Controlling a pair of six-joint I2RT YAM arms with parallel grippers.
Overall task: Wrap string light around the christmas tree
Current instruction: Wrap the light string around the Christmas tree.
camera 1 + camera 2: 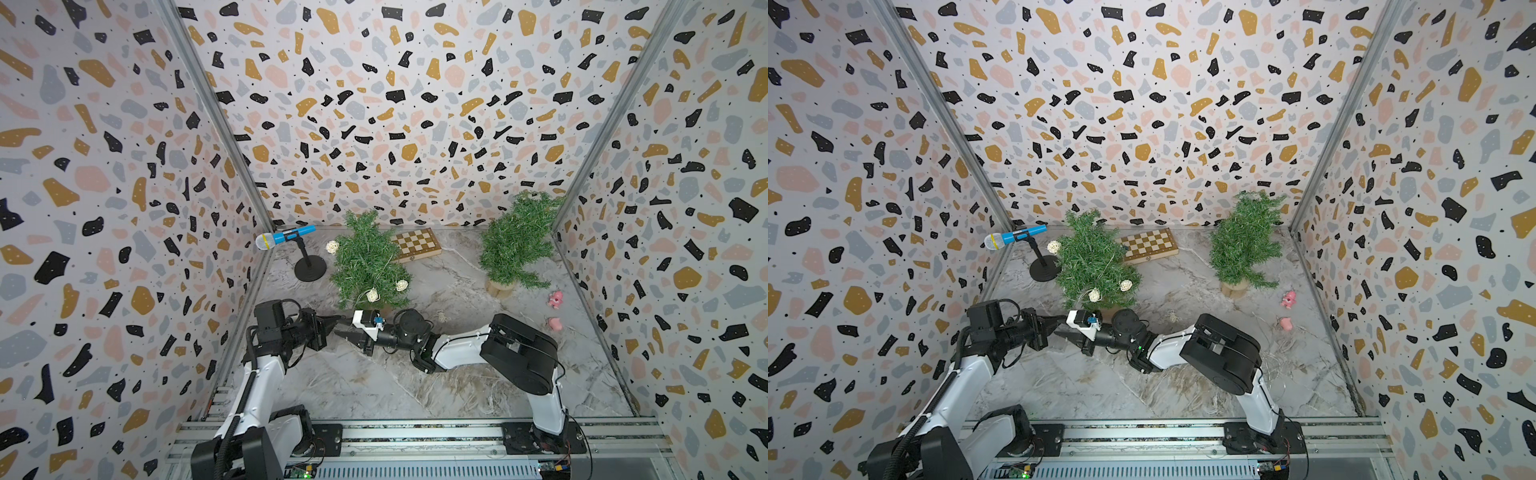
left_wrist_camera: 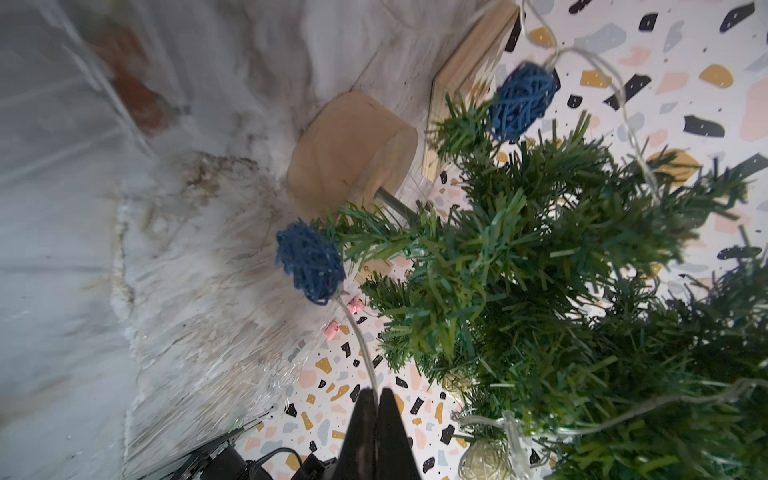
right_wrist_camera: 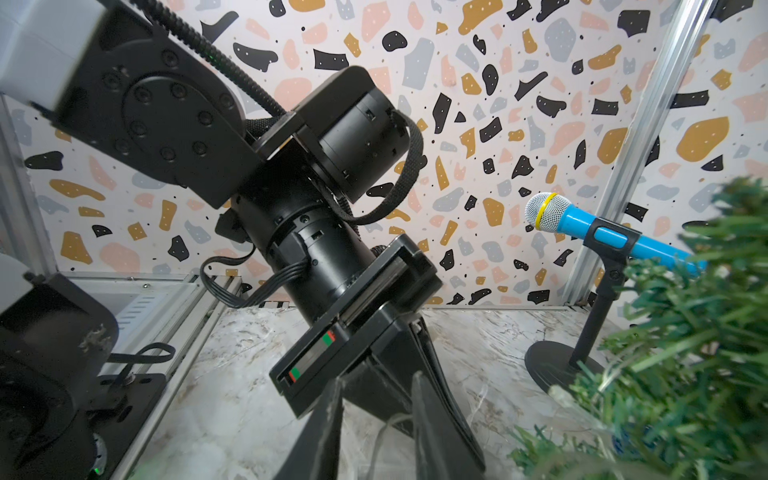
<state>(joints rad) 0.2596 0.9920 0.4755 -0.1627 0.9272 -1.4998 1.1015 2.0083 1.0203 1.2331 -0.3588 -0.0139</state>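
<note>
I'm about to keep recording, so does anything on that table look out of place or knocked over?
Only one thing stands out: a small straw-coloured tangle lies on the table, apart from the christmas tree carrying the string light. What it is I cannot tell.
</note>
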